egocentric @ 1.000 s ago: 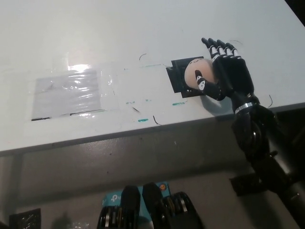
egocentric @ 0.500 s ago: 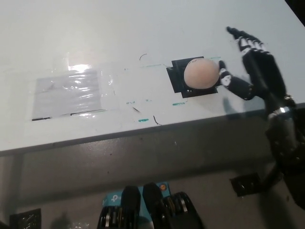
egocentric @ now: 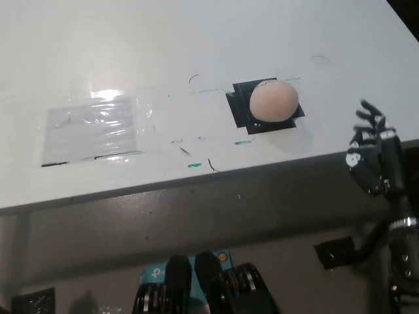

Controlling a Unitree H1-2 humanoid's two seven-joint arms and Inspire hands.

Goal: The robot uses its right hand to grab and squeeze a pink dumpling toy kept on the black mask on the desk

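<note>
The pink dumpling toy (egocentric: 274,101) sits on the black mask (egocentric: 243,116) on the white surface (egocentric: 196,52). It looks soft, light and squashy, best wrapped around its rounded sides. The right robot hand (egocentric: 371,160) hangs off the edge, fingers spread, empty.

Bright overhead glare, soft focus

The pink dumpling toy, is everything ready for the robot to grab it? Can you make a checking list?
1. Pink dumpling toy sits on the black mask: ok.
2. Nothing covers the toy: ok.
3. Right hand open, holding nothing: ok.
4. Right hand close to the toy: not ok, it is off by the desk edge, apart from it.
5. Left hand in place: cannot tell, not in view.
</note>
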